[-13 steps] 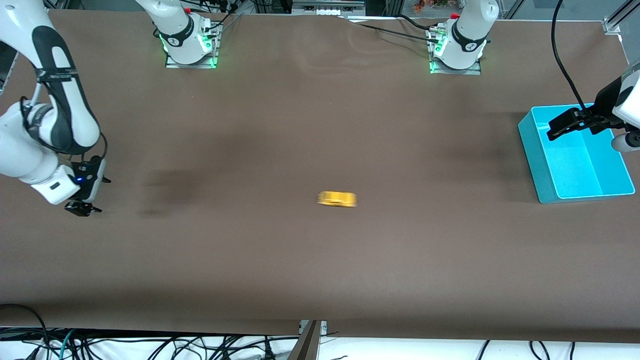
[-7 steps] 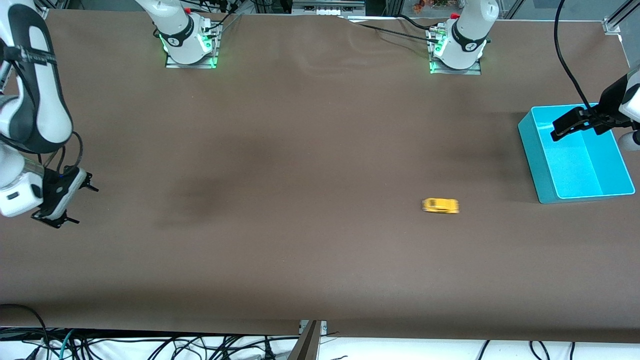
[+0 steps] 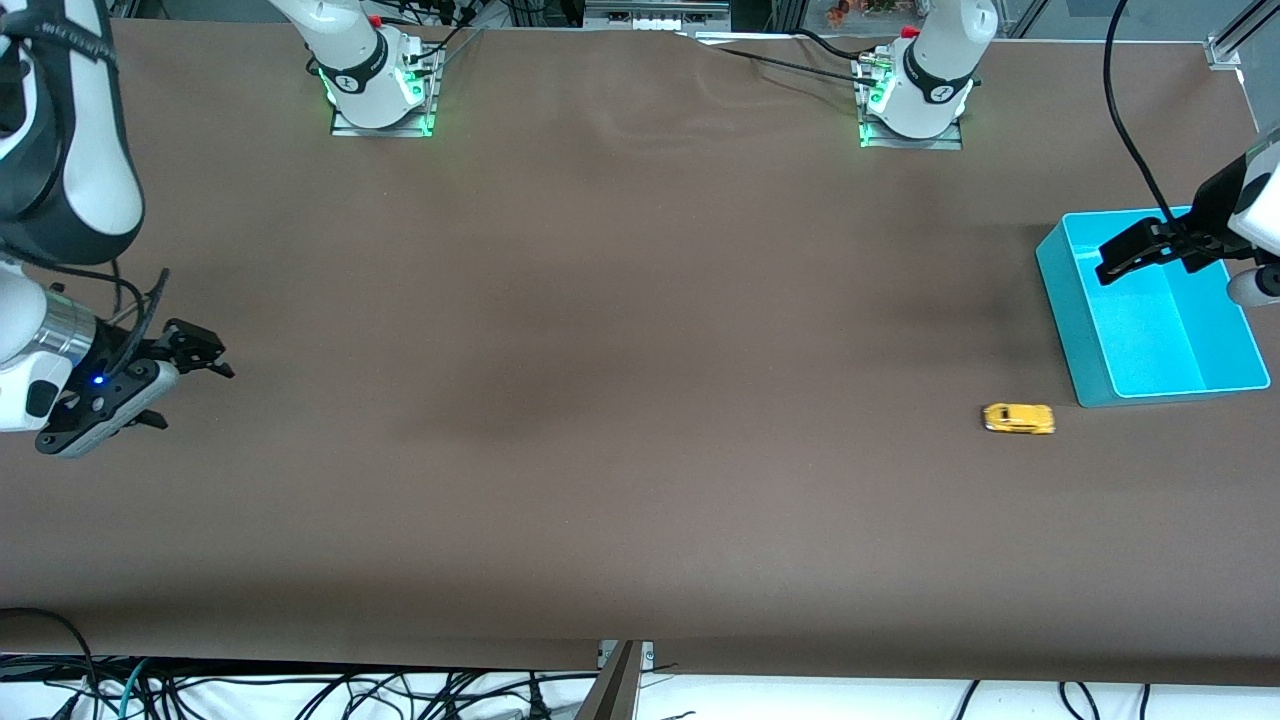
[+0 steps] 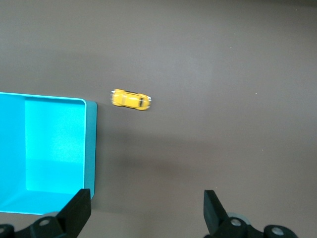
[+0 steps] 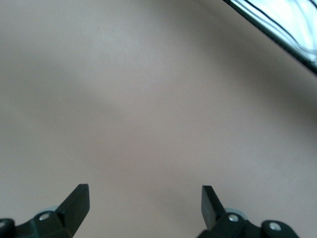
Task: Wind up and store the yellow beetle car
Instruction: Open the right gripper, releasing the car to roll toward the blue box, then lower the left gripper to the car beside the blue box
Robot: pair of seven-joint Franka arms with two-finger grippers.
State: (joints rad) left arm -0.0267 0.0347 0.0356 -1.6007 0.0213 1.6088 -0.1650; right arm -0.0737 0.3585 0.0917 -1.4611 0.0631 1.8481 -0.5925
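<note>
The yellow beetle car (image 3: 1018, 418) was rolling across the brown table (image 3: 640, 480), just beside the cyan bin (image 3: 1062, 300) at the left arm's end, a little nearer the front camera than the bin's nearest corner. In the left wrist view it was close to the bin's outer wall (image 4: 90, 148), not touching it.

The left gripper (image 3: 1128, 255) hung over the bin with its fingers spread wide and nothing between them; the car lay apart from them. The right gripper (image 3: 185, 375) was rising over the right arm's end of the table, well apart from the car, likewise spread and empty.

Judged step: picking up the car for storage. To do it well, the left gripper should centre over the small rounded body, straddle it across its narrow width, close on its sides and keep clear of the bin wall.
</note>
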